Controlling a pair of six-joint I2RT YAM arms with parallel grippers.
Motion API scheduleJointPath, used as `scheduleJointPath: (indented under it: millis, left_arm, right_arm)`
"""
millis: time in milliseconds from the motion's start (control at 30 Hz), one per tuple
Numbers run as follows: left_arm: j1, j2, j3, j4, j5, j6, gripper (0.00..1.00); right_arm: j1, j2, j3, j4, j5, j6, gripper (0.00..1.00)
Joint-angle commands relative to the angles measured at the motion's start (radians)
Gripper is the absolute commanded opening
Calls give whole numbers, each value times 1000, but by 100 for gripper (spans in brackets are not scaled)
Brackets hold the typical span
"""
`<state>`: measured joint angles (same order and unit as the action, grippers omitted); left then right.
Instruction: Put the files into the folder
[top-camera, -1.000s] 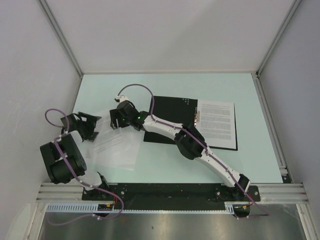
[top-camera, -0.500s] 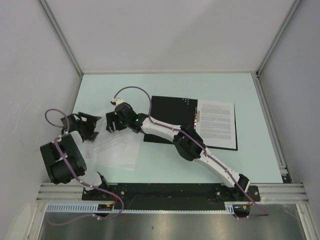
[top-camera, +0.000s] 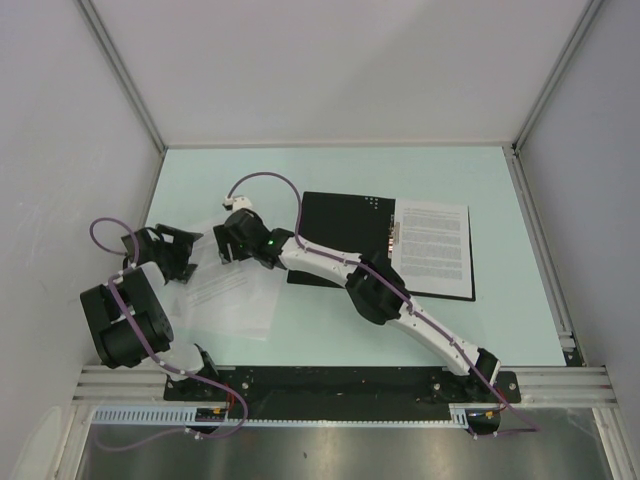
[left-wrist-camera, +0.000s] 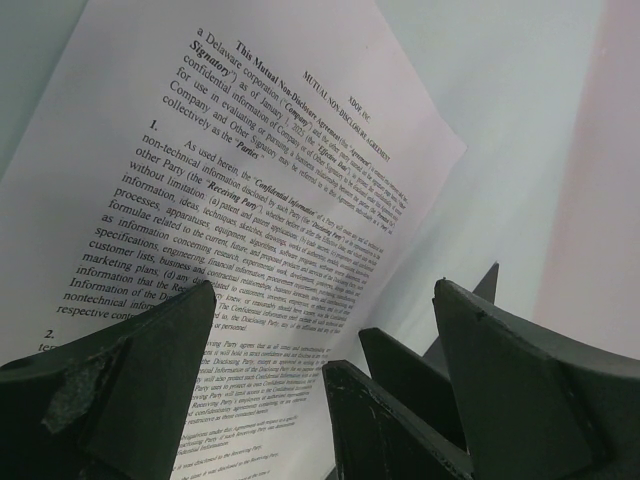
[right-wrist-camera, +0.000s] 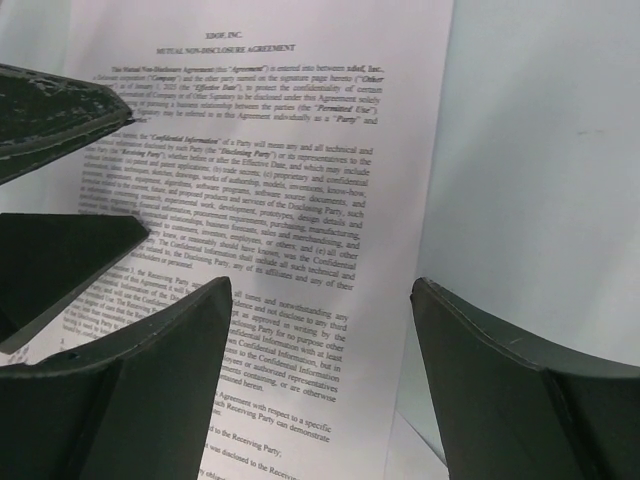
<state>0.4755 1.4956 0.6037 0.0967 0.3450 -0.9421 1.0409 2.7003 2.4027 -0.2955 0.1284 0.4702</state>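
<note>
The files (top-camera: 235, 300) are thin white sheets of small black print: seemingly two overlapping at centre left, and a third sheet (top-camera: 432, 245) on the open black folder (top-camera: 340, 225) at centre right. Both the left gripper (left-wrist-camera: 322, 295) and the right gripper (right-wrist-camera: 322, 285) gape wide over the loose page, gripping nothing.

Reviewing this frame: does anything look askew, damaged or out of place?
Nothing looks damaged or spilled. The loose files at the left lie skewed to the edge of the table and overlap unevenly, outside the open folder, where one printed sheet already lies.
</note>
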Motion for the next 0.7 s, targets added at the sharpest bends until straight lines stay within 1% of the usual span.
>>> scheduleJointPath:
  millis: [0, 133, 333, 500, 667]
  left_arm:
    - [-9, 12, -33, -51, -21, 17, 100]
    - [-12, 12, -33, -49, -23, 16, 100]
    - [-17, 11, -39, -49, -31, 17, 100]
    - [-18, 15, -39, -49, -28, 17, 100]
    - [-28, 17, -44, -48, -29, 17, 100]
  right_arm:
    - [2, 16, 6, -172, 105, -1, 79]
    - [10, 27, -4, -177, 85, 11, 79]
    - [15, 46, 7, -136, -10, 15, 78]
    - [15, 53, -16, -84, -81, 18, 77]
    - [13, 69, -16, -50, -116, 24, 77]
